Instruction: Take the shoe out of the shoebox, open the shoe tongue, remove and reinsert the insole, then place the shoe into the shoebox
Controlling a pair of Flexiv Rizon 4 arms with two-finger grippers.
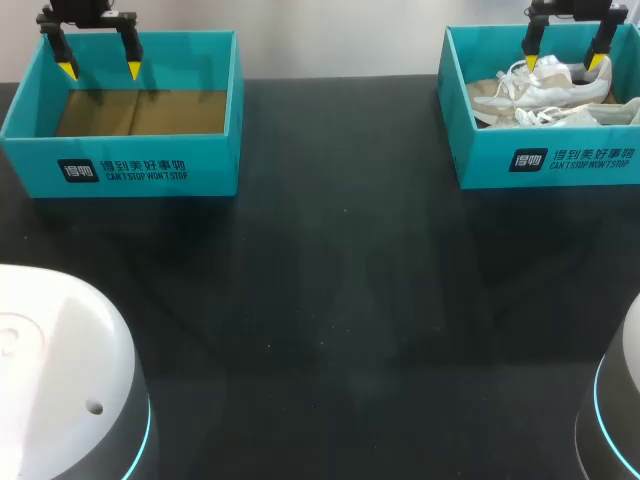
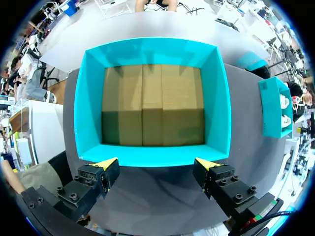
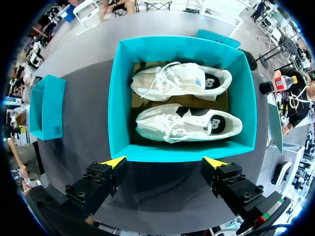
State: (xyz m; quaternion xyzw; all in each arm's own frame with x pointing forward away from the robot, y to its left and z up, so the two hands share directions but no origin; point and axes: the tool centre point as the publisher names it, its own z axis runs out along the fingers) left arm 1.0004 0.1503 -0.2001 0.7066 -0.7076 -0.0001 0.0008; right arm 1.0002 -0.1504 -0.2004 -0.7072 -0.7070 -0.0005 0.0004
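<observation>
Two white lace-up shoes lie side by side on their soles in the teal shoebox [image 1: 550,160] at the table's back right, one shoe [image 1: 550,82] farther back and the other [image 1: 565,115] nearer the front wall. My right gripper [image 1: 565,62] hangs open above them, holding nothing. The right wrist view looks straight down into this shoebox [image 3: 120,98], with both shoes [image 3: 179,81] [image 3: 187,123] ahead of the right gripper [image 3: 167,161]. My left gripper [image 1: 97,68] hangs open over a second teal box [image 1: 130,165] at the back left, bare brown cardboard inside. In its wrist view that box [image 2: 152,51] lies ahead of the left gripper [image 2: 157,163].
The black table [image 1: 330,300] stretches between and in front of the two boxes. White rounded arm bases sit at the front left [image 1: 60,370] and front right [image 1: 625,400] corners. Each wrist view shows the other box off to one side [image 2: 273,105] [image 3: 47,105].
</observation>
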